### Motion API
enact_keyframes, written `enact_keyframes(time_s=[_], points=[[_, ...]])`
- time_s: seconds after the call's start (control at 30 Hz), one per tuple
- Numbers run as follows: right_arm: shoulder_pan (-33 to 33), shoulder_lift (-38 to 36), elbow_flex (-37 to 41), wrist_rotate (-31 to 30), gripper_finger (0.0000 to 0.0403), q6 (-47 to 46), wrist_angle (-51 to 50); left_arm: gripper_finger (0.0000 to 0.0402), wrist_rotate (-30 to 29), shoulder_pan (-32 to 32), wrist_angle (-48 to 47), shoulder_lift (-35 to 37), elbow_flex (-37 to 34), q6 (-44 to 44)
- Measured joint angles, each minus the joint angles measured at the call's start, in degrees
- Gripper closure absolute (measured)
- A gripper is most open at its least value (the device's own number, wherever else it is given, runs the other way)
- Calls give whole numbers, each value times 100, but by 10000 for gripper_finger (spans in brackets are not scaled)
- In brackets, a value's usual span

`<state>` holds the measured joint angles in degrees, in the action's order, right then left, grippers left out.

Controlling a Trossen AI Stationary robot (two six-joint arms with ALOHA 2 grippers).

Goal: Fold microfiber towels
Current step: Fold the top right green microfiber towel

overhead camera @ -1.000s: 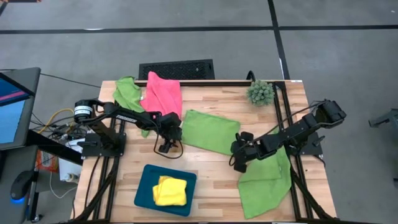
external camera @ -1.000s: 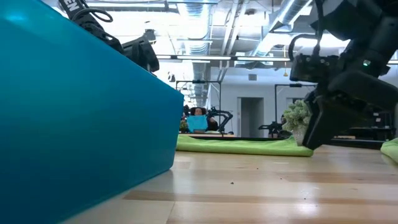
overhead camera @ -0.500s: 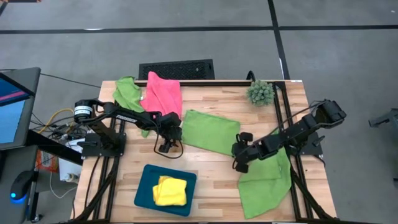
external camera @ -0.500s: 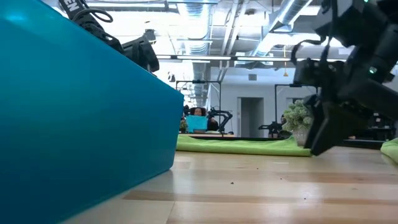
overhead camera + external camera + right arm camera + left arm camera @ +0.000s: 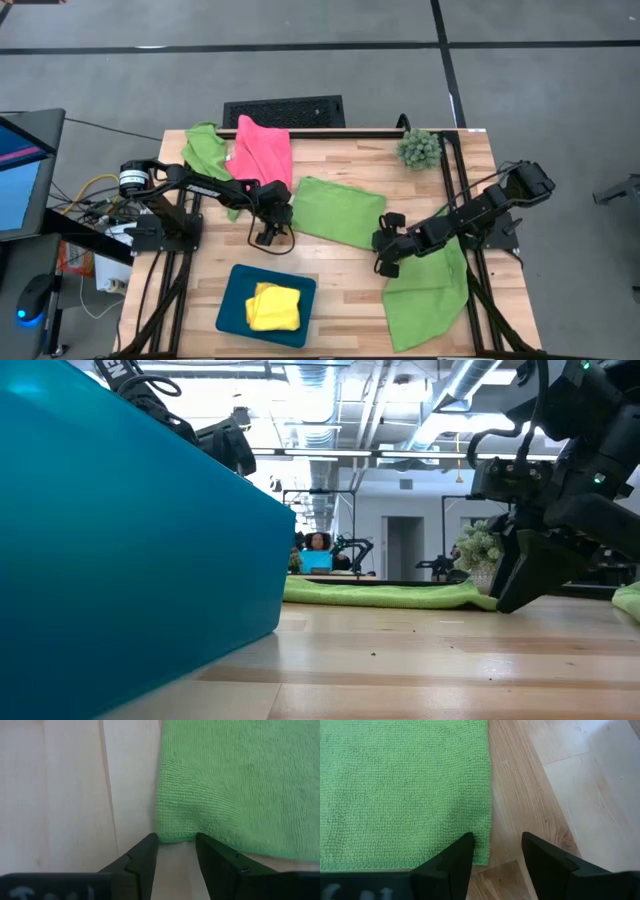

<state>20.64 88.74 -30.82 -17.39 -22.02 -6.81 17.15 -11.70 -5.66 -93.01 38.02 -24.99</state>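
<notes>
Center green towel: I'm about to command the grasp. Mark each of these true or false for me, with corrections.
1. Both grippers sit at corners of the center green towel. True: the left gripper is at its near-left corner, the right gripper at its near-right corner.
2. The left gripper already pinches the towel. False: its jaws are apart, the corner lies by one finger, not clamped.
3. The yellow towel lies folded in the teal tray. True.
4. The pink towel lies in the tray. False: it lies at the table's far edge, beside another green towel.
5. The plant stands on the center towel. False: it stands apart, near the far-right corner.
</notes>
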Motion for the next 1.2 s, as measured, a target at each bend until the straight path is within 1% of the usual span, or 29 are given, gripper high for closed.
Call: enact_keyframes(time_s=[0.17,0.27,0.33,0.43,0.57,0.6,0.67,0.73,0.9,1.03,1.2], points=[[-22,174,-25,32,241,-134,174,264,-28,-2,9,-2,0,7],[-52,77,-25,134,259,-463,27,276,-115,0,1,-2,2,17],[-44,27,-18,175,280,-518,-26,284,-179,2,-8,-2,7,20],[-50,5,-72,209,323,-525,-158,302,-245,2,-15,0,7,23],[-50,14,-226,233,385,-536,-346,344,-318,2,-14,2,7,210],[-50,14,-269,241,392,-538,-399,357,-331,2,-3,2,7,266],[-48,21,-371,245,390,-551,-559,385,-350,0,23,2,7,395],[-50,27,-505,282,385,-642,-849,396,-355,-4,28,3,16,592],[-44,38,-880,396,397,-654,-1597,399,-302,-2,-514,159,232,1036],[-42,38,-1117,407,393,-660,-1725,399,-287,2,-915,393,466,1151],[-70,30,-1313,534,398,-662,-1735,401,-291,0,-1308,577,768,1156]])
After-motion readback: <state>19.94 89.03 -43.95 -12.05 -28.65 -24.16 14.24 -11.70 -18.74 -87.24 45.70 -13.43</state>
